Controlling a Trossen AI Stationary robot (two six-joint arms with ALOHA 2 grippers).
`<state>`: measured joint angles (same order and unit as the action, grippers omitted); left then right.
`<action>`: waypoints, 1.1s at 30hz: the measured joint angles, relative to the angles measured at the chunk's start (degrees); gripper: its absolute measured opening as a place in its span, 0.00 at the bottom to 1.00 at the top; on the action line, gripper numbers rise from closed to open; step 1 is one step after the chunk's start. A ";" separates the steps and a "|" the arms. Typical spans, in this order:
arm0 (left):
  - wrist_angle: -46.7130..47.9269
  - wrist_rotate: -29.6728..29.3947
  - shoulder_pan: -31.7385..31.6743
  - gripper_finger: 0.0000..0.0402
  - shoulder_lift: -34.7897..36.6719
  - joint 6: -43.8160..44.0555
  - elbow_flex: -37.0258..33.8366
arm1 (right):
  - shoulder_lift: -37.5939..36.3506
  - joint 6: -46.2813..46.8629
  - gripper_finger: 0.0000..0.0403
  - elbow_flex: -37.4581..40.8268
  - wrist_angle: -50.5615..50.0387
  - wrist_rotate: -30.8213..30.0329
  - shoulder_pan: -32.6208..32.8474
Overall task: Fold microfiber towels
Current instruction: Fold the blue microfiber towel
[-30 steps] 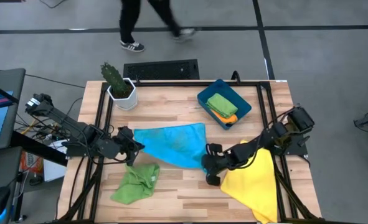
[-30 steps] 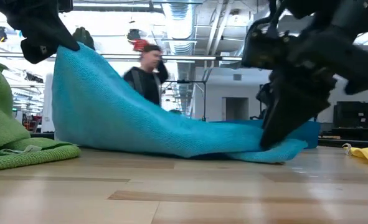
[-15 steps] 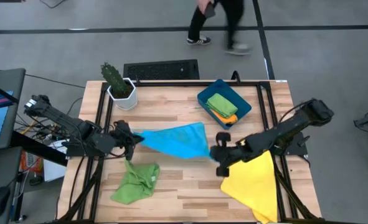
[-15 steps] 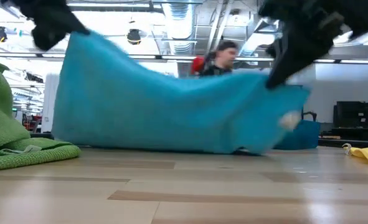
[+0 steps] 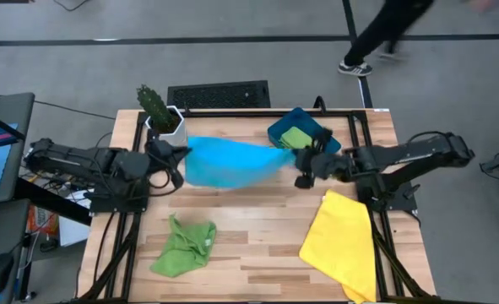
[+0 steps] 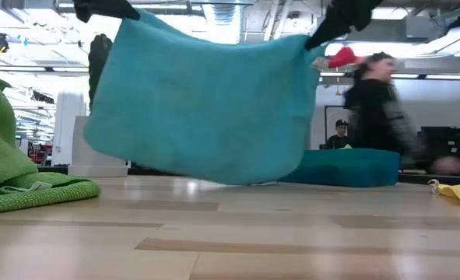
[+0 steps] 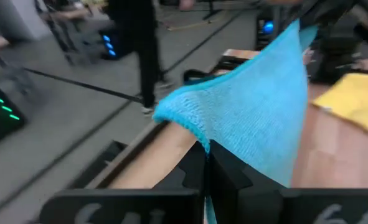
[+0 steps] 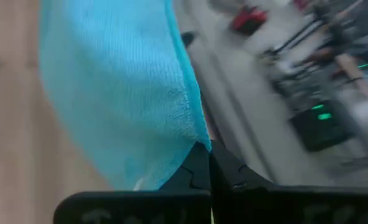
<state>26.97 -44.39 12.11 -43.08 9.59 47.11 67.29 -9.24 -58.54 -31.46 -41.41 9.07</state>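
The light blue towel [image 5: 229, 162] is held taut, crosswise above the table, corners clamped by left gripper [image 5: 171, 154] and right gripper [image 5: 303, 162].

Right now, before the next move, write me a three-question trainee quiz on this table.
1. True or false: the blue towel lies flat on the table.
2. Which towel sits crumpled at the table's near left edge? A) yellow B) green C) orange
3. Fill in: the left gripper and right gripper each pinch a ____ of the blue towel.

Key: 1. False; it hangs stretched between both grippers above the wood. 2. B, the green towel; the yellow towel lies on the right. 3. Corner.
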 joint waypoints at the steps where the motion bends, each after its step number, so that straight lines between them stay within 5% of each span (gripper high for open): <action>1: -0.28 0.11 -0.96 0.00 0.17 -2.19 0.00 | 0.00 -1.45 0.01 -0.69 0.84 -0.97 -0.66; 8: 3.16 0.96 -0.73 0.00 1.21 -5.17 0.06 | 0.29 0.46 0.03 -2.90 -0.52 -0.94 1.37; 16: 13.56 9.10 7.23 0.00 -0.29 12.50 -7.65 | 6.13 18.44 0.03 -0.42 -2.21 3.95 12.12; 24: 16.33 8.44 16.67 0.00 -0.52 30.67 -15.41 | 18.13 28.17 0.03 0.72 -0.13 4.18 20.59; 33: 19.42 2.19 17.83 0.00 -0.55 34.61 -15.56 | 25.49 23.40 0.05 0.71 0.92 7.81 14.84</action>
<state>46.39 -42.20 29.94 -43.63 44.20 31.55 92.78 14.16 -57.83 -30.53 -33.61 23.91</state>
